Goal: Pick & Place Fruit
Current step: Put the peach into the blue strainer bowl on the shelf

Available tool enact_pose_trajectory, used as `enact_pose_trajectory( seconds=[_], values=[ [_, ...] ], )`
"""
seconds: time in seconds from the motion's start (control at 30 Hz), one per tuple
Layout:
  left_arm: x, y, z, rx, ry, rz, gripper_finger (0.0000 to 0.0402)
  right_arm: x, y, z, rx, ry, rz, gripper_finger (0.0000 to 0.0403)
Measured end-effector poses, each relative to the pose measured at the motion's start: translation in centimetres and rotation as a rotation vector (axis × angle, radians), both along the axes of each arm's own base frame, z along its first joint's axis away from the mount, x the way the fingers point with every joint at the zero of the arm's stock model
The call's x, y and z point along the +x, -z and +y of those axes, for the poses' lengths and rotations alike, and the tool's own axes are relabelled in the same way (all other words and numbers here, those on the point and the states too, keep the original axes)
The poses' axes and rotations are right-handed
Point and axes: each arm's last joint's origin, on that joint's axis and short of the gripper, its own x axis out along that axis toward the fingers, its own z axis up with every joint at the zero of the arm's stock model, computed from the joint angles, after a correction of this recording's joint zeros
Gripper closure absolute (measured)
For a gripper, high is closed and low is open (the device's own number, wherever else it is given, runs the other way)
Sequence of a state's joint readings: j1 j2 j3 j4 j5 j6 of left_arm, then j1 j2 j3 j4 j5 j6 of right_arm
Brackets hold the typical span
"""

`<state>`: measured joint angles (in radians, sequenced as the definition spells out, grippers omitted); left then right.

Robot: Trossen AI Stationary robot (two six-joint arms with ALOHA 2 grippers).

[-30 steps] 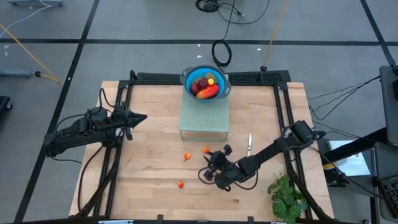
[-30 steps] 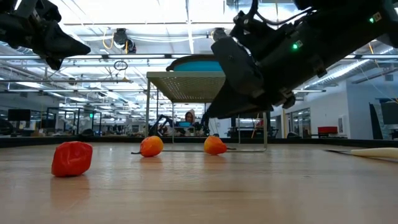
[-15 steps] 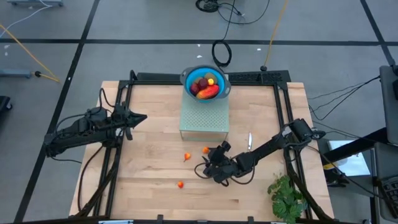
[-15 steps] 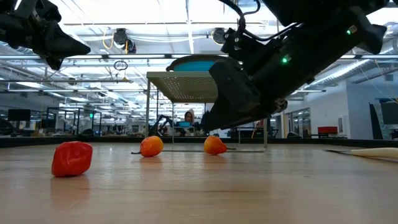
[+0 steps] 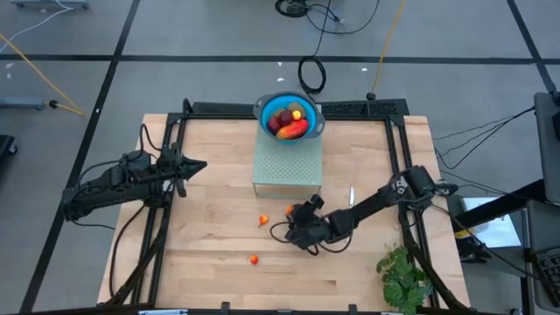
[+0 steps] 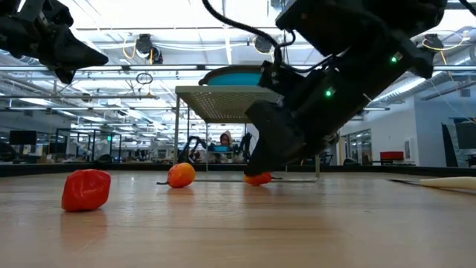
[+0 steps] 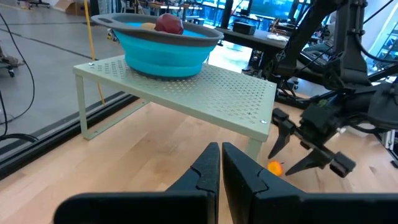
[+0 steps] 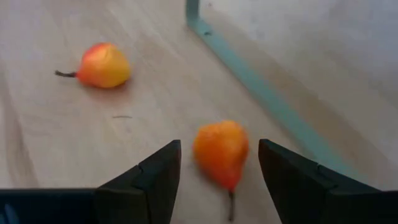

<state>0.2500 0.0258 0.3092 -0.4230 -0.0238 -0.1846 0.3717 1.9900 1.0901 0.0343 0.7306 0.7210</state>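
Three tiny orange-red fruits lie on the wooden table: one [image 5: 290, 211] beside the green rack [image 5: 287, 166], one [image 5: 262, 220] to its left, one [image 5: 254, 259] nearer the front. A blue bowl [image 5: 289, 115] on the rack holds more fruit. My right gripper [image 5: 296, 221] is open and slants down low over the table. Its fingers [image 8: 155, 180] stand on either side of the fruit by the rack [image 8: 221, 149] without touching it. The second fruit [image 8: 102, 65] lies farther off. My left gripper [image 5: 203, 164] is shut and waits raised at the table's left.
A slim knife [image 5: 351, 199] lies to the right of my right gripper. A green leafy bunch [image 5: 402, 276] sits at the table's near right corner. The rack's leg and base bar [image 8: 249, 78] run just beyond the fruit. Bare wood stretches along the near side.
My right gripper has moved toward the table's far edge and slightly left, sinking toward the orange fruit by the rack and turning a little. Its fingers now straddle that fruit. The fruits have stayed where they were.
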Motion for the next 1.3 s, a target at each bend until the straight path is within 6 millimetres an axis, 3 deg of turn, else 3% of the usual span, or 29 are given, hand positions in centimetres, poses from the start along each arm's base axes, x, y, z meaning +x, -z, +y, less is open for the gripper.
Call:
enact_pose_trajectory(
  seconds=[0.37, 0.73, 1.0, 1.17, 1.3],
  values=[
    [0.0, 0.0, 0.0, 0.000, 0.000, 0.000, 0.0385, 0.6, 1.6, -0.1, 0.056, 0.001, -0.012, 0.0200],
    [0.0, 0.0, 0.0, -0.001, -0.001, 0.000, 0.0385, 0.6, 1.7, 0.0, 0.063, -0.005, -0.012, 0.0290],
    [0.0, 0.0, 0.0, -0.002, -0.001, 0.000, 0.0385, 1.0, 1.4, 0.5, 0.092, -0.025, -0.073, 0.0290],
    [0.0, 0.0, 0.0, -0.003, -0.001, -0.002, 0.0385, 0.9, -1.0, 1.6, 0.121, -0.071, -0.158, 0.0295],
    [0.0, -0.1, 0.0, -0.001, -0.002, -0.010, 0.0385, 0.4, -4.2, 2.3, 0.108, -0.126, -0.224, 0.0293]
  ],
)
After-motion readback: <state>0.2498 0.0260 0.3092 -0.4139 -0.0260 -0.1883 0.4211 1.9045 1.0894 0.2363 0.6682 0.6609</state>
